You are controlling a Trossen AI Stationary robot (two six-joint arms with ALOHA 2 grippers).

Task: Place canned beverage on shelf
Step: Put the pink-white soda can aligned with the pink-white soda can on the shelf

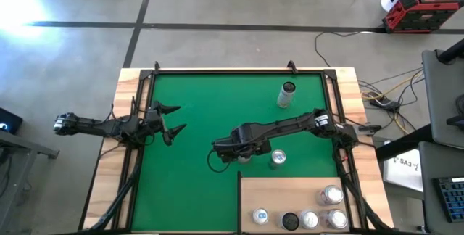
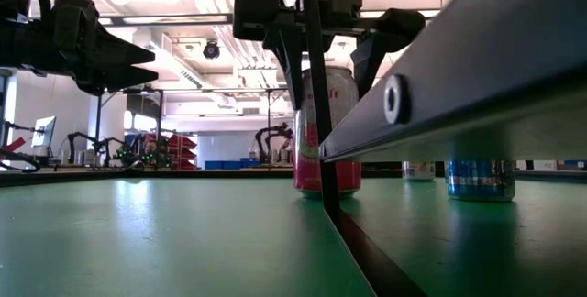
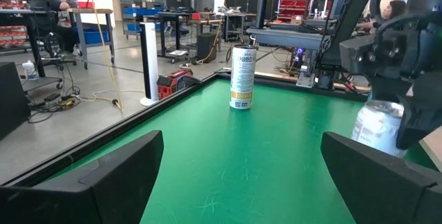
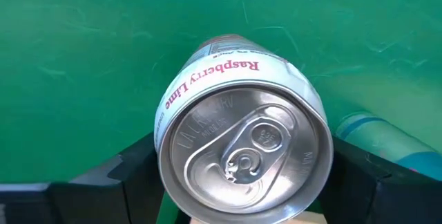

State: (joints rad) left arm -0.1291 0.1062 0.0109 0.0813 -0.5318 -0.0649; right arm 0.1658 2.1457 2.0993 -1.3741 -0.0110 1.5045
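Note:
A white and red canned beverage [image 1: 278, 159] [image 4: 243, 156] stands upright on the green mat [image 1: 210, 97], just beyond the far edge of the pale wooden shelf [image 1: 290, 191]. My right gripper [image 2: 330, 68] [image 4: 245, 200] points straight down over it. It has one finger on each side of the can's upper part [image 2: 326, 91]. My left gripper [image 1: 176, 119] [image 3: 242, 182] waits open at the mat's left side, pointing level, with nothing between its fingers. My right gripper comes at the can from above, with one finger [image 4: 138, 179] at each side of the wall just under the rim. I cannot tell whether they touch it. The can stands upright with its base [image 2: 326, 190] on the mat.
A second tall can [image 1: 288, 93] [image 3: 242, 77] stands upright on the mat toward the far right. Several cans [image 1: 322, 213] stand along the shelf's near and right parts. In the low view the shelf's dark edge [image 2: 459, 77] crosses the right side. Wooden rim strips frame the mat.

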